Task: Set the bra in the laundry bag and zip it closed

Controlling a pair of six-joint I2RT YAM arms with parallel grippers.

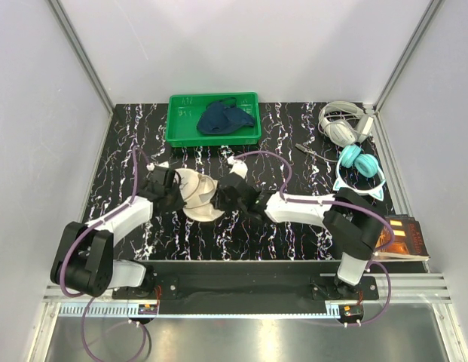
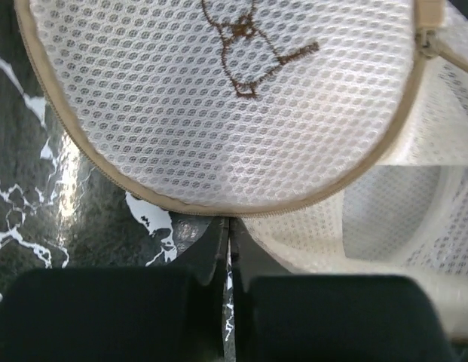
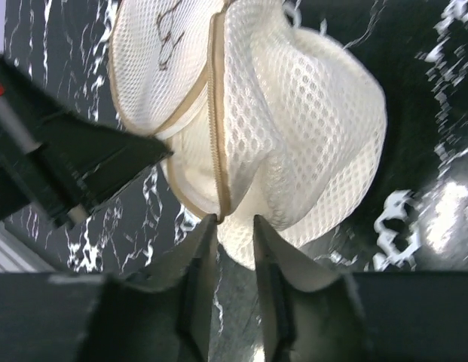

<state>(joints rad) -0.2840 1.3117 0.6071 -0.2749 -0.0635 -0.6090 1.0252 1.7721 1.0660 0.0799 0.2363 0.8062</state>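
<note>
Laundry bag [image 1: 198, 197] between grippers.
Left gripper [image 2: 226, 240] at its 9 o'clock, fingers together; right gripper [image 3: 234, 237] at 3 o'clock, fingers slightly apart astride its edge.

The laundry bag [image 2: 218, 113] is showing as open-weave cream mesh cloth edged with smooth beige zipper tape, the table [image 1: 294, 234] is gleaming glossy black with white veining, the green tray [image 1: 173, 121] is looking like shiny plastic, and the bra [image 1: 224, 118] is looking like soft, matt dark cloth.
</note>
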